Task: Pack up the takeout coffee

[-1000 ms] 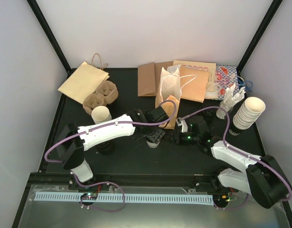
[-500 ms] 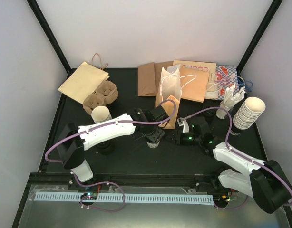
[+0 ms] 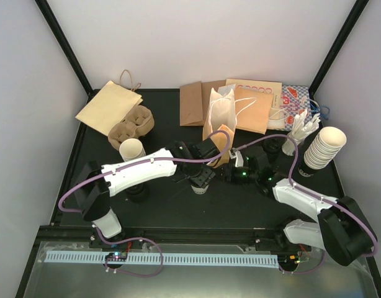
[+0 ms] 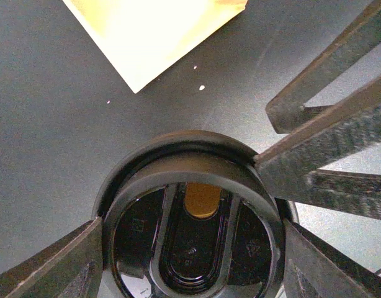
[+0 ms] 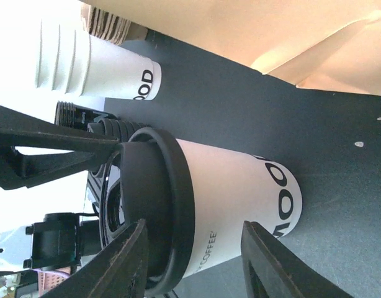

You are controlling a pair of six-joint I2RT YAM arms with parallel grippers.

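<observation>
Black lid [image 4: 192,166] clamped in left gripper [image 4: 190,251], right gripper [image 5: 193,245] apart just beside the cup [image 5: 240,186]; looks light, crushable paper, so hold near the stiff rim.

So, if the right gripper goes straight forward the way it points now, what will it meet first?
Most likely the lidded cup, near its black lid. It stands straight ahead of the right gripper, framed by the open fingers. How far ahead is hard to judge.

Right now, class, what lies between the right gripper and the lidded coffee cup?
Nothing: the right wrist view shows the right gripper facing the lidded coffee cup with the stretch bare.
</observation>
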